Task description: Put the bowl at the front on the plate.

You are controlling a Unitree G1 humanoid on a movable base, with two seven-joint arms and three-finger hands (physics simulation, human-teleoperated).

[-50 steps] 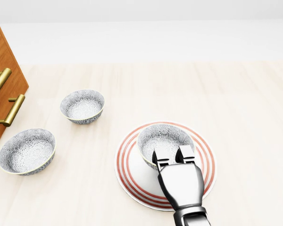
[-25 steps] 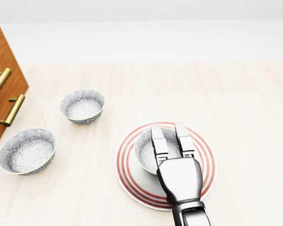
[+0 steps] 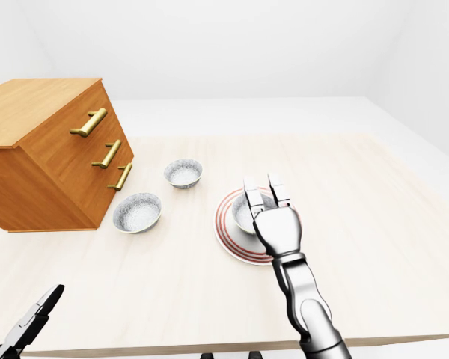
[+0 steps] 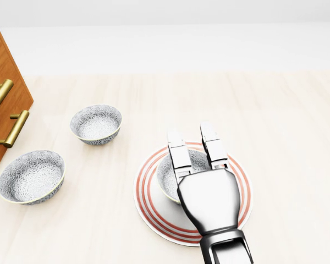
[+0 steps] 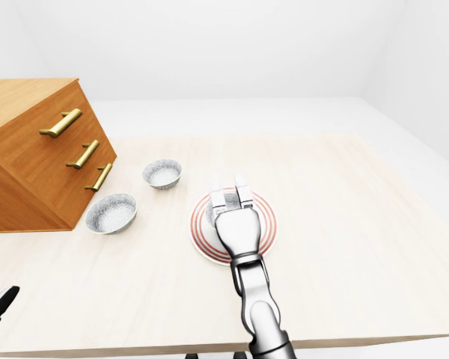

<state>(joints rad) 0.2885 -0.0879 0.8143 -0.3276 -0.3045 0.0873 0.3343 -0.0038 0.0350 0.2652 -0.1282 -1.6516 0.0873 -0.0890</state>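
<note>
Pale wood tabletop (image 3: 374, 224), white walls; wooden drawer chest (image 3: 52, 149) at left. Patterned bowl (image 4: 166, 175) sits on red-ringed plate (image 4: 148, 204). Right hand (image 4: 208, 193) over it, fingers (image 4: 176, 151) straight, gripping nothing; bowl partly hidden beneath them. Left hand (image 3: 28, 327) at the left-eye view's bottom left, finger state unclear.

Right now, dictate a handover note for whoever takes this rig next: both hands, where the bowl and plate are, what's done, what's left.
Right hand: open, fingers straight, over the bowl, not gripping it.
Left hand: low at the bottom left of the left-eye view, far from everything; I cannot tell whether it is open or shut.
Bowl: upright on the plate, partly hidden by the right hand.
Two other bowls: on the table to the left, near the chest, off the plate.
Done: the bowl appears placed.
Left: probably just draw the right hand back without knocking the bowl.
</note>
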